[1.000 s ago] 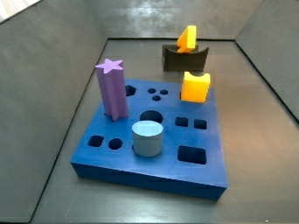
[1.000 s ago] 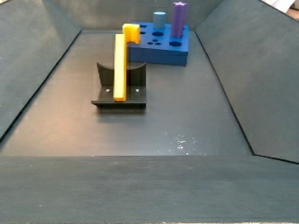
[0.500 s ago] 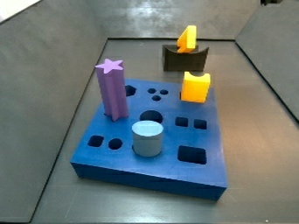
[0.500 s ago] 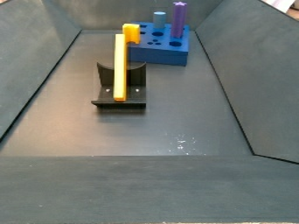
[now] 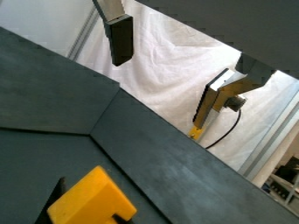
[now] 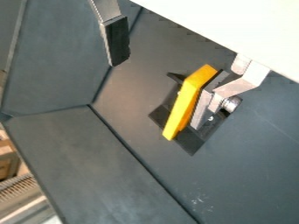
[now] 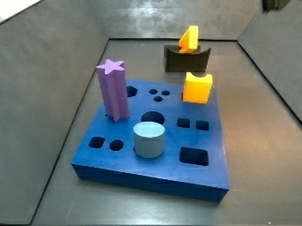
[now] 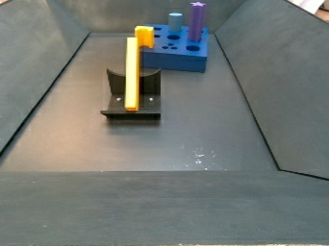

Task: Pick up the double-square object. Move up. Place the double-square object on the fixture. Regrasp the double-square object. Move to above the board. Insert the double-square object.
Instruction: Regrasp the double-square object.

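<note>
Wrist views: the gripper [image 6: 170, 48] hangs above the floor with its jaws spread and nothing between them; one dark-padded finger [image 5: 119, 39] and the other finger [image 6: 222, 96] stand well apart. Below, the double-square object [image 6: 187, 101] leans on the fixture [image 6: 205, 122].

Side views: the double-square object [image 8: 133, 69] leans at a slant in the fixture [image 8: 134, 102], just beside the board [image 7: 154, 141]. The board carries a purple star post [image 7: 113, 90], a grey cylinder [image 7: 147, 139] and a stubby yellow block [image 7: 197, 86]. The gripper is out of sight here.
</note>
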Motion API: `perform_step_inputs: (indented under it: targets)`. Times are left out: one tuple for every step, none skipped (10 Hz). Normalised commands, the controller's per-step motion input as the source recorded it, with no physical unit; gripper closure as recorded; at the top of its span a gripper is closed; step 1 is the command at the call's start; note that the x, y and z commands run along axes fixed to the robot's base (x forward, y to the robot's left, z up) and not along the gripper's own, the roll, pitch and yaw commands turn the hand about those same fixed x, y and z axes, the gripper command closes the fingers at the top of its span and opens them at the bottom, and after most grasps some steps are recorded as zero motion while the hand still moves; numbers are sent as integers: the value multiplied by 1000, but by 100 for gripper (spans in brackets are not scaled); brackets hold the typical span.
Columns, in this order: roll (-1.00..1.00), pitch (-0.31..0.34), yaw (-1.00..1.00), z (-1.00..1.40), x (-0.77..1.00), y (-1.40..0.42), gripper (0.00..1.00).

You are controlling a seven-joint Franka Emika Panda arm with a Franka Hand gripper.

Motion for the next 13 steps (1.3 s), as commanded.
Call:
perform_step_inputs:
  targets:
    - [90, 35, 143, -1000, 53, 41, 0]
    - [82, -1, 141, -1000, 62, 36, 0]
    - [68, -37, 126, -1000, 77, 32, 0]
    - [62, -57, 109, -1000, 88, 28, 0]
    - [63, -67, 78, -1000, 101, 24, 0]
    - [63, -67, 56, -1000, 112, 19, 0]
    - [61, -67, 44, -1000, 121, 17, 0]
    - [62, -53, 19, -957, 127, 10, 0]
    - [66, -33, 2, -735, 109, 0, 0]
    - [66, -16, -4, -573, 100, -5, 0]
    - [63, -11, -4, -467, 97, -4, 0]
    - [58, 6, 7, -215, 82, -4, 0]
    - [0, 0, 0, 0, 0, 0, 100]
